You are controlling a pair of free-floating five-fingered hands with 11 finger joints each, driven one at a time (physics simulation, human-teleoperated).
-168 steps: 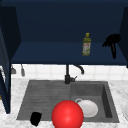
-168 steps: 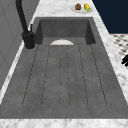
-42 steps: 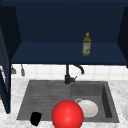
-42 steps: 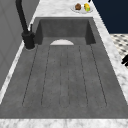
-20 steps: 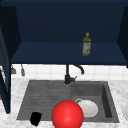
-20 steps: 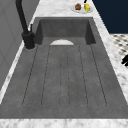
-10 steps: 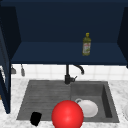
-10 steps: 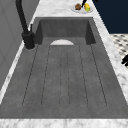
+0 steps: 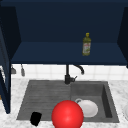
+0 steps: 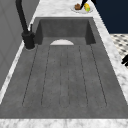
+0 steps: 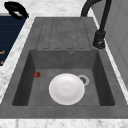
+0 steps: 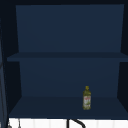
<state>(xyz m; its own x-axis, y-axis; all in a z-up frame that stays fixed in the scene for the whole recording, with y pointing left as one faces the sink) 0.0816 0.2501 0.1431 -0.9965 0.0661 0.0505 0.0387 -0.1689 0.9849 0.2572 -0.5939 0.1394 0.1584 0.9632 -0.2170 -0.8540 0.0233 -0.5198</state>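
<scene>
My left hand (image 9: 35, 118) hovers at the sink's front left corner, over the counter edge beside the drainboard (image 9: 45, 97). It holds nothing, and its fingers look relaxed and gently curved in the right side view (image 11: 16, 10). It also shows at the right edge of the left side view (image 10: 124, 60). A big red ball (image 9: 67, 115) sits at the front edge of the sink. A white plate (image 11: 66, 88) lies in the basin (image 11: 100, 75), with a small red thing (image 11: 37, 74) by the front wall. A black shape (image 10: 84, 3), likely my right hand, is cut off above a fruit plate (image 10: 82, 8).
A black faucet (image 9: 67, 76) stands behind the sink. An olive-oil bottle (image 9: 86, 45) stands on the lower shelf of the open blue cabinet (image 12: 65, 105). Another plate's rim (image 9: 126, 111) shows on the right counter. Marble counter surrounds the sink.
</scene>
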